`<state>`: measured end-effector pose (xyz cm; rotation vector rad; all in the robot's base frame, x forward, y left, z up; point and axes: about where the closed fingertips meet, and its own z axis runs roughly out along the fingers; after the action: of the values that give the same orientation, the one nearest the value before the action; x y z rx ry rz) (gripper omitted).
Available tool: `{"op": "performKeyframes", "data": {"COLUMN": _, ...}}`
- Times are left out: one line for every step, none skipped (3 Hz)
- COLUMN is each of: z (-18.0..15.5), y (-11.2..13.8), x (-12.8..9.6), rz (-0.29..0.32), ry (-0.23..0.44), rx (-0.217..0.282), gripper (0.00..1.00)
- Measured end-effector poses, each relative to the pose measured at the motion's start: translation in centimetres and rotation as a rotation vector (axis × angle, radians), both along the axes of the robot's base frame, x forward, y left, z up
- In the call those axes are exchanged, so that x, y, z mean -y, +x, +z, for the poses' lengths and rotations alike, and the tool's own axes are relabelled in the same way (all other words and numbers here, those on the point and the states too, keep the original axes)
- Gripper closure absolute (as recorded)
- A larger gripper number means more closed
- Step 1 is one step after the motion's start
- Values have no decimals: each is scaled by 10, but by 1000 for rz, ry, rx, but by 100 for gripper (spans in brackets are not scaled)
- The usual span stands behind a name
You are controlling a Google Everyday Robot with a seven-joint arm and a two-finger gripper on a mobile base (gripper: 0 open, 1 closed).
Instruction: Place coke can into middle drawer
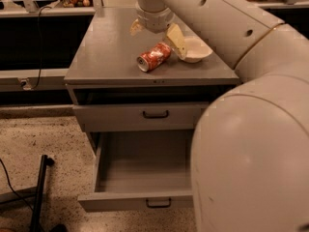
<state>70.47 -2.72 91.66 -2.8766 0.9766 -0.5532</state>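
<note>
The coke can (154, 57) lies on its side on the grey cabinet top (106, 57), silver end facing front-left. My gripper (157, 33) hangs just behind and above the can, open and empty, with one yellowish fingertip (176, 36) over the bowl's near rim and the other (136, 27) to the left. The middle drawer (145, 170) is pulled out low in front, its bare grey tray showing and a black bar handle (158, 203) on its front.
A cream-white bowl (197, 50) sits right of the can. A shut grey drawer front (120, 117) with a black handle lies above the open drawer. My arm (251, 129) fills the right side. A black stand leg (39, 187) is on the floor at left.
</note>
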Motion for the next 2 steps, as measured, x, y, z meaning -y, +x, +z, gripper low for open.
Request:
{"op": "performKeyframes", "data": {"z": -19, "y": 27, "x": 1, "rz": -36, "ry": 33, "rx": -10, "gripper": 0}}
{"op": "performKeyframes", "data": {"z": -39, "y": 38, "x": 1, "rz": -109, "ry": 93, "rx": -53, "gripper": 0}}
